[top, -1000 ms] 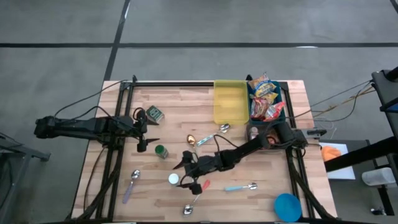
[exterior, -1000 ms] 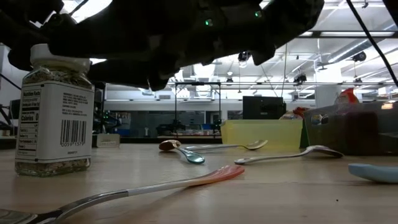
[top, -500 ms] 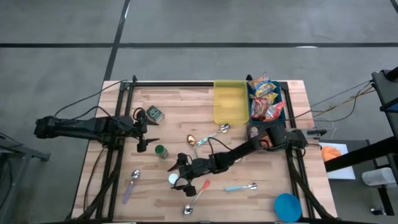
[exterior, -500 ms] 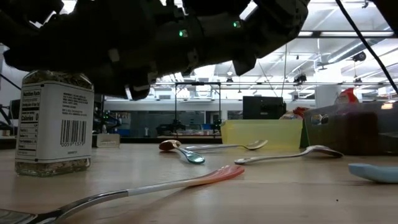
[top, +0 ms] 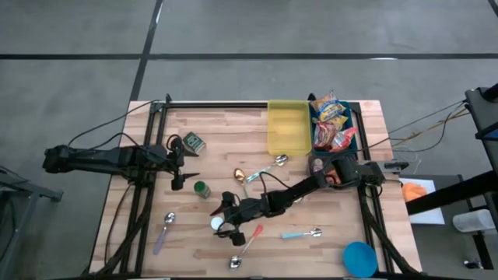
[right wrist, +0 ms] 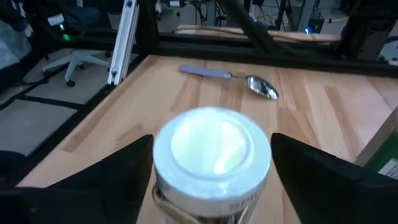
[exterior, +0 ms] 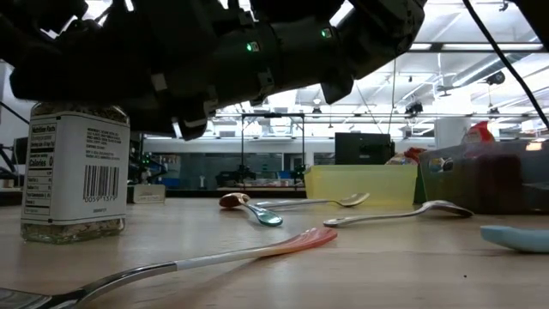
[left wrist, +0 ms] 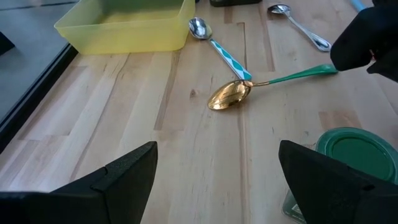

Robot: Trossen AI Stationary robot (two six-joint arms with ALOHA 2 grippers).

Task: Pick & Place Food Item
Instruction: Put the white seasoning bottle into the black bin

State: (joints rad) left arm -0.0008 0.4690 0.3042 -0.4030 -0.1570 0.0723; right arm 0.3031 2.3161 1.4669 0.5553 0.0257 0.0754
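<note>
Straddling the white-lidded spice jar (right wrist: 211,158), the right hand (top: 225,217) is seen with one finger on each side and gaps left, not yet gripping. The jar stands upright on the tabletop (top: 233,128). The left hand (top: 184,164) is kept wide near a green-lidded jar (top: 201,189).

Gold spoon (top: 239,173), blue bowl (top: 359,257), yellow bin (top: 287,127).

The right gripper (top: 220,220) straddles the white-lidded jar (top: 217,224) near the table's (top: 233,128) front edge; the left gripper (top: 189,169) waits near the left edge.
</note>
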